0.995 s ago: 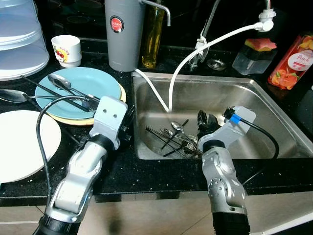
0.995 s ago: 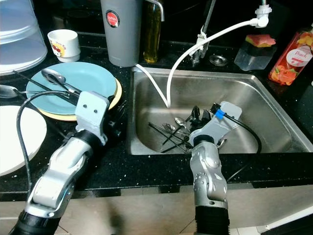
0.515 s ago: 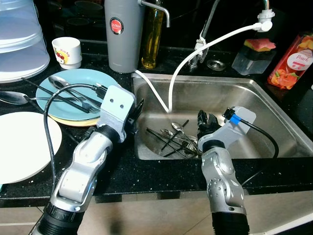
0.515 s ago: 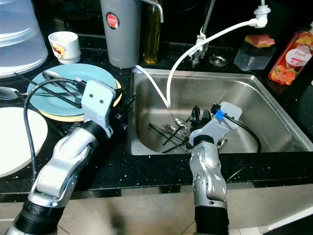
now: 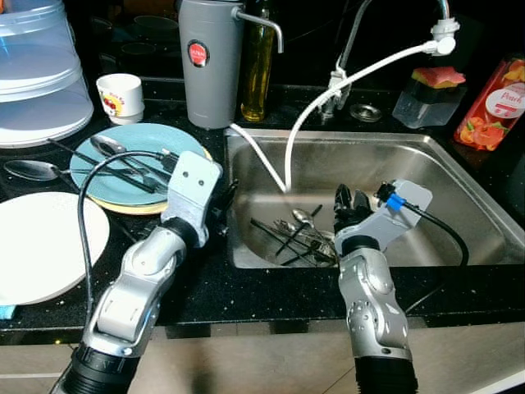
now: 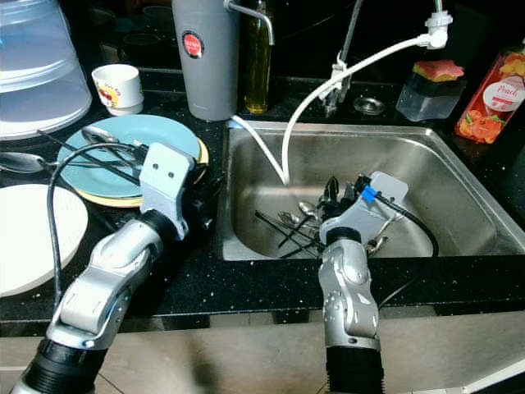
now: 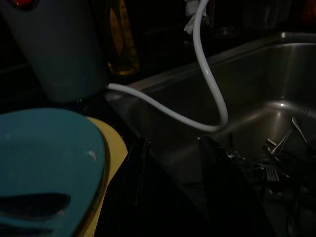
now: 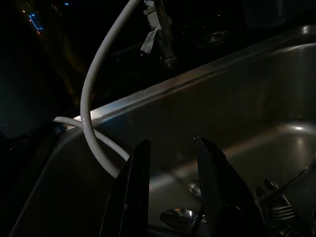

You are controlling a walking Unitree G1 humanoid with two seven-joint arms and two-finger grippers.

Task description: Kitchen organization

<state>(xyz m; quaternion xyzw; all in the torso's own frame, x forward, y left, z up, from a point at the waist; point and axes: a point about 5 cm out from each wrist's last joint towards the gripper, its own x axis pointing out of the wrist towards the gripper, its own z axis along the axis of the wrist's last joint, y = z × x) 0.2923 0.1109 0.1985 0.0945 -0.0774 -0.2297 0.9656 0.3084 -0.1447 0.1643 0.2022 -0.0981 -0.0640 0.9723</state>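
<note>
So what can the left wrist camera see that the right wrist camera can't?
Left wrist view, not the right wrist view: the blue plate stacked on a yellow plate, the grey jug, the oil bottle and a fork in the sink. Right wrist view, not the left: a spoon bowl on the sink bottom. Both: the white hose, the steel sink with cutlery, and an open pincer, the left pincer or the right pincer.

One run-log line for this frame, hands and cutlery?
left hand: open, empty, at sink left rim | right hand: open, empty, over cutlery in sink | blue plate: utensils on it
</note>
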